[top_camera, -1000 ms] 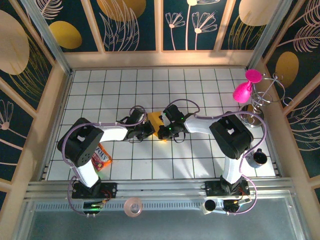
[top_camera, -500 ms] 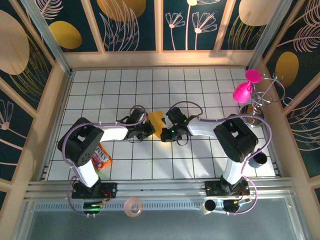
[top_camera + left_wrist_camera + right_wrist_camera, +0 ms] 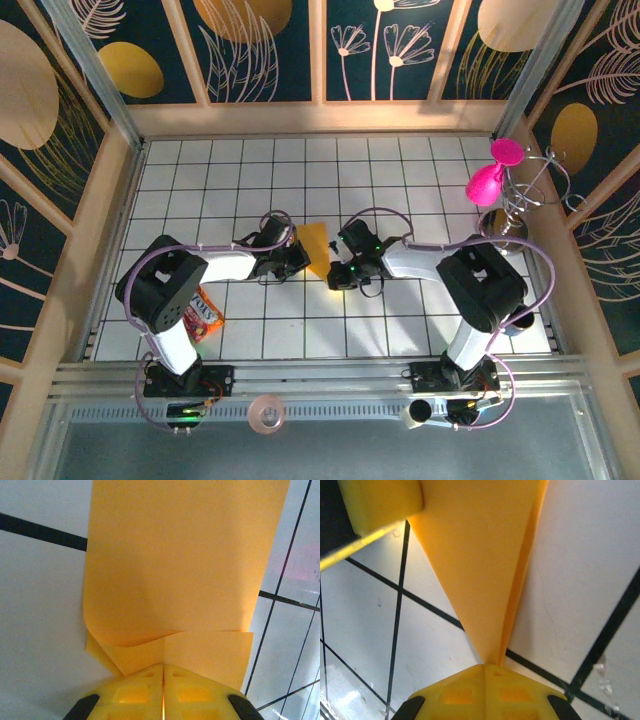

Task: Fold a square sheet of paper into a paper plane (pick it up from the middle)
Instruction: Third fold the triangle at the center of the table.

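While the left gripper pinches its wide end — the right gripper its tip — the paper plane spans between them.

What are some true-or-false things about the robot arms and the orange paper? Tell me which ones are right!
1. The left gripper and the right gripper are both shut on the orange paper. True.
2. The orange paper is a flat, unfolded square. False: it is folded and narrows to a point at the right gripper.
3. The pink balloon figure stands at the right edge of the table. True.
4. The snack packet is pinched in a gripper. False: it lies on the table beside the left arm.
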Available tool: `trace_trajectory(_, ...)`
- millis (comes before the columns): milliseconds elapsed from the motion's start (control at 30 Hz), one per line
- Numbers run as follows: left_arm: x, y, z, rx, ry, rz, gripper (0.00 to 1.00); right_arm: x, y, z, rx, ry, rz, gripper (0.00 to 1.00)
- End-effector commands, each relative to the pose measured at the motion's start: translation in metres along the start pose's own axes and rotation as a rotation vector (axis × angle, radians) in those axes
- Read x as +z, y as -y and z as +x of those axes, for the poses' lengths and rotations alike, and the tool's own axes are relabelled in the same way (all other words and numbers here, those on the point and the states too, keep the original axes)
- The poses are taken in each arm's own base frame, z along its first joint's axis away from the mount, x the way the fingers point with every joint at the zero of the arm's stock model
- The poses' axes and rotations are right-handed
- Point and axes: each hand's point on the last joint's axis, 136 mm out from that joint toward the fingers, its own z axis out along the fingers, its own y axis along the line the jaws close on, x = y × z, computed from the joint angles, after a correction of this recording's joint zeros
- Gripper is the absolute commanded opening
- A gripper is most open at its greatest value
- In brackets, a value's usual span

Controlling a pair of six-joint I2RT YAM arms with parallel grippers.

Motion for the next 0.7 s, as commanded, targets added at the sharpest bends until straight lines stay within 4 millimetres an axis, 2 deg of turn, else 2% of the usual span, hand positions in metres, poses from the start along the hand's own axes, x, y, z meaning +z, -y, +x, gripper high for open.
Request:
trace_trajectory(0,0.007,-0.045,0.011,-0.010,-0.028,-0.166,0.08,-0.020,-0.005,-0.001,0.016,0.032,0.004,0.00)
trace_trajectory(67,0.006,-0.041,0.010,-0.009,-0.025,-0.154,0.08,-0.032,-0.020,-0.020,-0.004,0.109,-0.038,0.02)
trace_trajectory(133,0.005,-0.037,0.009,-0.005,-0.025,-0.144,0.08,-0.036,-0.030,-0.034,-0.013,0.156,-0.064,0.05)
trace_trajectory(300,0.004,-0.031,0.008,-0.003,-0.027,-0.127,0.09,-0.016,-0.027,-0.050,0.006,0.132,-0.039,0.05)
trace_trajectory(467,0.003,-0.025,0.006,0.002,-0.026,-0.109,0.09,0.002,-0.018,-0.050,0.013,0.094,-0.015,0.04)
trace_trajectory(667,-0.002,-0.009,-0.001,0.022,-0.006,-0.066,0.09,0.017,-0.002,-0.038,0.036,0.042,0.024,0.01)
